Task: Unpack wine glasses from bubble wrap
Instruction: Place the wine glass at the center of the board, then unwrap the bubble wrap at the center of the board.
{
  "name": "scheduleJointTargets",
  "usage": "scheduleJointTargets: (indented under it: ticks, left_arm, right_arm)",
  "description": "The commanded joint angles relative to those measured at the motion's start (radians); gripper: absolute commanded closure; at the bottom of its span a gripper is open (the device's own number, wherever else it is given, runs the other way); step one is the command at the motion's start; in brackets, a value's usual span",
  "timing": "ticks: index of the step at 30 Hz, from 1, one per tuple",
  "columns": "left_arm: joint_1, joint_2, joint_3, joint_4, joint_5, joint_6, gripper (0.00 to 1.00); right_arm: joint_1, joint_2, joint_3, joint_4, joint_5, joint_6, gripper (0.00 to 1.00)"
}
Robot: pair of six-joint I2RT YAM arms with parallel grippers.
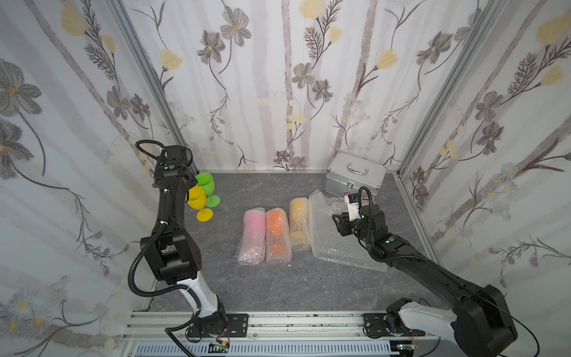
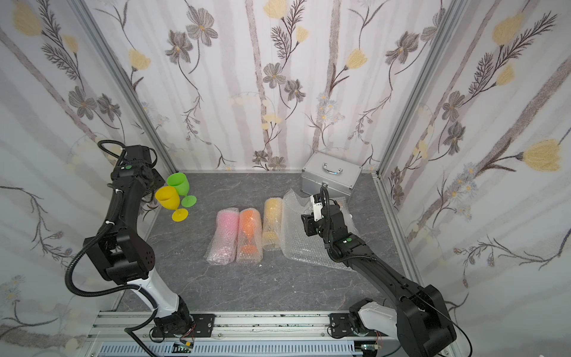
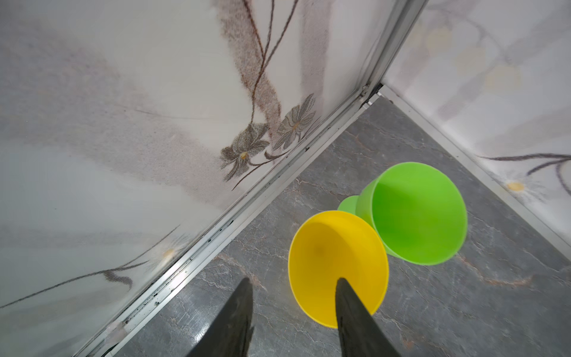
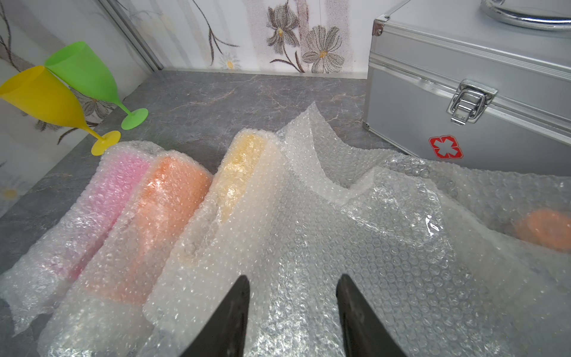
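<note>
Careful: your left end effector [image 3: 292, 279], jaws apart, is a little way off the rim of the yellow goblet [image 3: 327, 253] standing far left on the desk [image 1: 278, 287] beside the green goblet [image 3: 417, 213]; a crooked retreat could topple both. Your right end effector [image 4: 293, 276] hovers, jaws apart, over the flat bubble wrap [image 4: 340, 231].

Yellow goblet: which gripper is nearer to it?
Left. The left gripper hangs open a little way off the yellow goblet's bowl. The right gripper is far across, open over the flat bubble wrap beside the case.
</note>
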Motion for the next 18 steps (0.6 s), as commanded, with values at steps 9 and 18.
scheduleJointTargets:
  ticks: [9, 18]
  left_arm:
    - [-0.220, -0.232, -0.248, 0.069, 0.127, -0.070, 0.53]
    - [-0.419, -0.355, -0.532, 0.238, 0.286, -0.214, 0.53]
  right_arm:
    - [0.018, 0.122, 0.113, 0.007, -0.225, 0.182, 0.48]
    - [0.106, 0.250, 0.216, 0.015, -0.315, 0.251, 0.49]
